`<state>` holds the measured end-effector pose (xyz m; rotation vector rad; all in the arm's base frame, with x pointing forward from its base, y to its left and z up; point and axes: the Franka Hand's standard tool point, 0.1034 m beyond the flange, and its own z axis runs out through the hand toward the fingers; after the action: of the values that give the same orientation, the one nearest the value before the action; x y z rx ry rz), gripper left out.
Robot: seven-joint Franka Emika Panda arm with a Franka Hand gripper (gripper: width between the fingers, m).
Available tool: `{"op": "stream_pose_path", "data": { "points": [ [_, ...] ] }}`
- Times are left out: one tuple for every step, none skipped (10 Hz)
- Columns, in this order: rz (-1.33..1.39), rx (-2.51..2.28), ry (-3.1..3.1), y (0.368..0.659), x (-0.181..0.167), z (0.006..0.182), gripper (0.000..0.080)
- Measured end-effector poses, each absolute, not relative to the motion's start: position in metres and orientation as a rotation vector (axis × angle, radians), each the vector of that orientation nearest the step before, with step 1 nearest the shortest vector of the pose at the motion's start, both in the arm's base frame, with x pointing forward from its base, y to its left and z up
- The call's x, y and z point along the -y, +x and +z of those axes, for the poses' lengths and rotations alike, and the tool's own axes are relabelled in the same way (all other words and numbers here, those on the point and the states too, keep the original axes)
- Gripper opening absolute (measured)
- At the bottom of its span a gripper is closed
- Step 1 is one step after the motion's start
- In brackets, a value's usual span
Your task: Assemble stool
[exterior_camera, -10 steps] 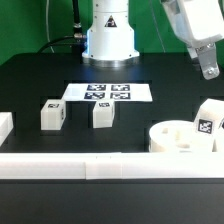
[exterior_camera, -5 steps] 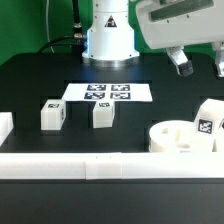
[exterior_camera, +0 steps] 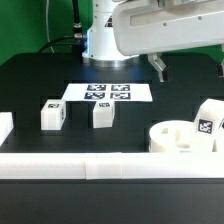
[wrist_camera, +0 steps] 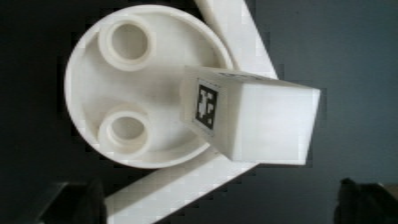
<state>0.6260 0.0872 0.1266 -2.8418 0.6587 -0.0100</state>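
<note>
The round white seat [exterior_camera: 176, 137] lies at the exterior view's right, against the front rail. One tagged leg [exterior_camera: 208, 124] stands at its right side, touching or leaning on it. Two more tagged legs [exterior_camera: 53, 114] [exterior_camera: 102, 114] stand apart on the table further left. My gripper [exterior_camera: 190, 62] hangs high above the table behind the seat, open and empty; both fingers show. In the wrist view the seat [wrist_camera: 125, 90] with two sockets and the tagged leg [wrist_camera: 267, 120] lie below my gripper [wrist_camera: 217, 205], with the fingers wide apart.
The marker board [exterior_camera: 108, 92] lies behind the two legs. A long white rail [exterior_camera: 100, 165] runs along the front and shows in the wrist view [wrist_camera: 178, 185]. A white piece [exterior_camera: 4, 127] sits at the left edge. The robot base [exterior_camera: 108, 40] stands at the back.
My gripper has swung from the far upper right toward the exterior view's left, and the hand has turned broadside. The seat and legs have not moved.
</note>
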Motion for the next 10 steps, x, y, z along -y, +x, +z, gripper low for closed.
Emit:
{"op": "stream_pose_path", "data": {
  "points": [
    [-0.13,-0.62,-2.855,0.628,-0.082,0.126,0.0649],
    [-0.132,-0.528,-2.879,0.624,-0.081,0.124,0.0649],
    [-0.142,-0.454,-2.894,0.625,-0.08,0.124,0.0649],
    [-0.153,-0.356,-2.911,0.625,-0.08,0.123,0.0649],
    [-0.159,-0.3,-2.92,0.625,-0.079,0.123,0.0649],
    [-0.178,-0.242,-2.934,0.622,-0.07,0.118,0.0649],
    [-0.194,-0.175,-2.95,0.614,-0.051,0.111,0.0649],
    [-0.2,-0.092,-2.965,0.604,-0.023,0.104,0.0649],
    [-0.221,-0.09,-2.979,0.6,-0.003,0.098,0.0649],
    [-0.241,-0.095,-2.99,0.598,0.005,0.095,0.0649]
  ]
}}
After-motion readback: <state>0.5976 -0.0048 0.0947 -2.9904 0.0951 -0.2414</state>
